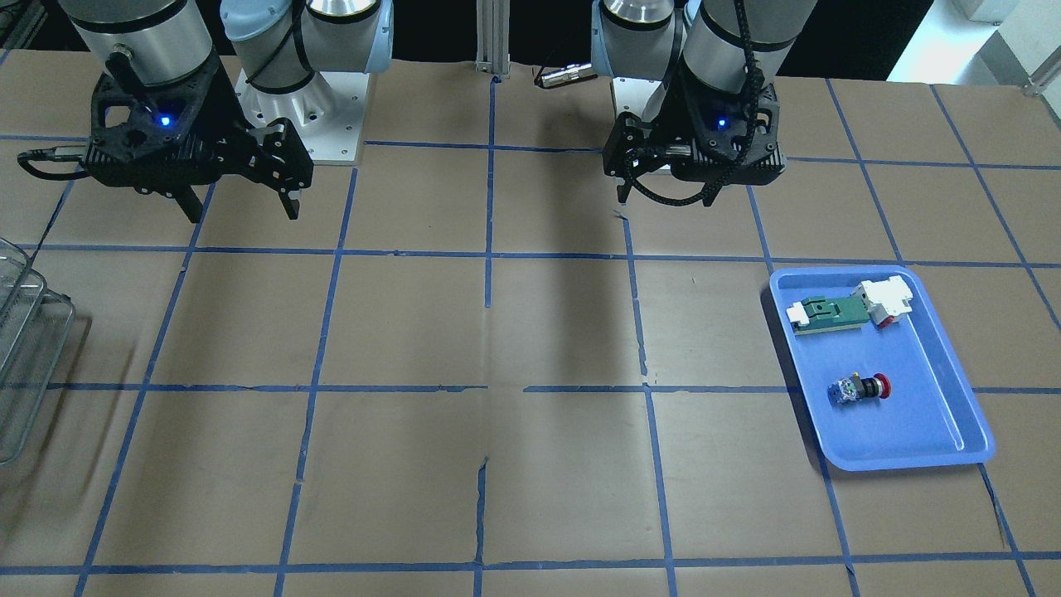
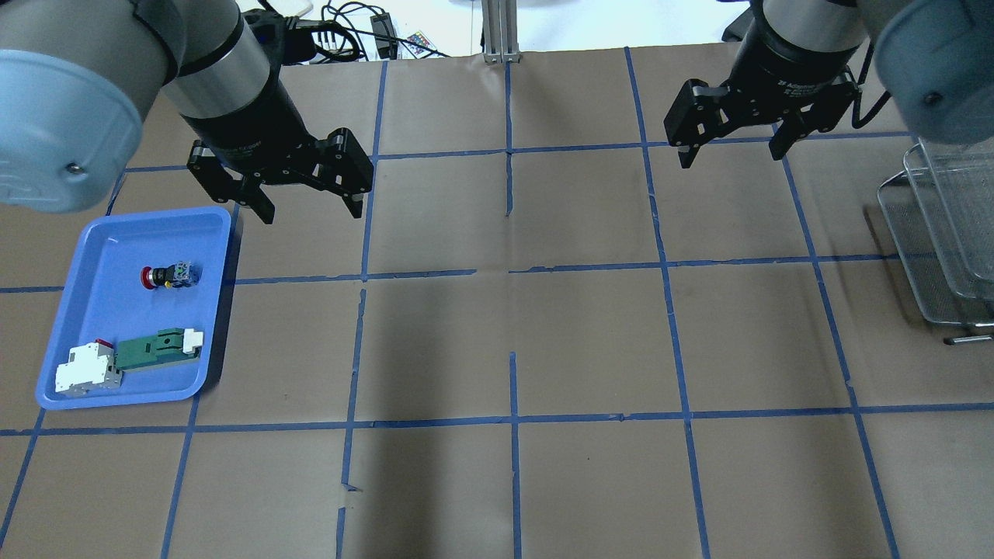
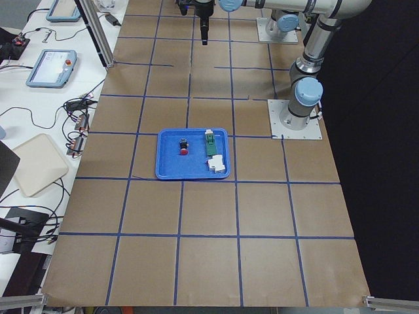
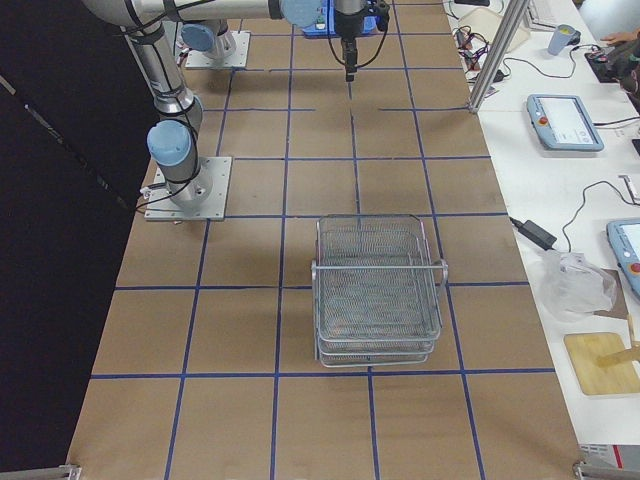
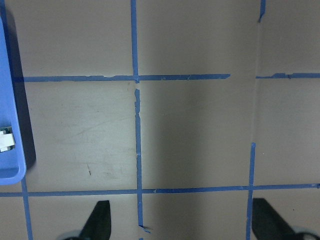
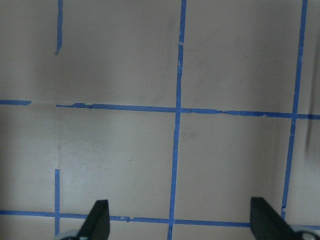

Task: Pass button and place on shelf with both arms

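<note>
The button, with its red cap, black collar and bluish-white block, lies on its side in the blue tray at the table's left; it also shows in the front view. My left gripper hangs open and empty above the table, just beyond the tray's right edge. My right gripper is open and empty, high over the right half. The wire-mesh shelf stands at the far right edge, and shows whole in the exterior right view.
In the tray, a green-and-white flat part and a white block with a red bit lie near the button. The brown table carries a blue tape grid. Both arm bases stand at the robot's edge.
</note>
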Controlling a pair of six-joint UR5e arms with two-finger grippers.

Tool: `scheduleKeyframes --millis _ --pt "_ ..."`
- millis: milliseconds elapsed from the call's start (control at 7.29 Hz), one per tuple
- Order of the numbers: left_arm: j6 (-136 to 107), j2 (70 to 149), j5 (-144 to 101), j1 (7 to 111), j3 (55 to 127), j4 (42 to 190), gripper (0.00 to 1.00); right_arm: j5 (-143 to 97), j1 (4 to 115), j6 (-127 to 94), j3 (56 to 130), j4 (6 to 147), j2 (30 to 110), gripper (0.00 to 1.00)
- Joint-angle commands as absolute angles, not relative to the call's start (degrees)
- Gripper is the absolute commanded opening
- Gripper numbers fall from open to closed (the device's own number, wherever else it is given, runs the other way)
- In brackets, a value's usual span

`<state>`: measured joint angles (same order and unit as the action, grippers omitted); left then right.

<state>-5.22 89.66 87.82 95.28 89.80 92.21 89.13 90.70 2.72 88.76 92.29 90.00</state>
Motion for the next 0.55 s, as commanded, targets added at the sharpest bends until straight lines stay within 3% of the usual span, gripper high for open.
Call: scheduleKeyframes --millis 0,411 --pt "-6.32 89.21 87.89 95.36 90.35 91.41 1.00 88.95 90.70 2.64 88.77 92.29 90.00 1.00" --pt "1.17 89.04 88.33 95.01 90.70 89.91 1.00 88.95 90.70 2.64 88.77 92.29 90.00 1.00"
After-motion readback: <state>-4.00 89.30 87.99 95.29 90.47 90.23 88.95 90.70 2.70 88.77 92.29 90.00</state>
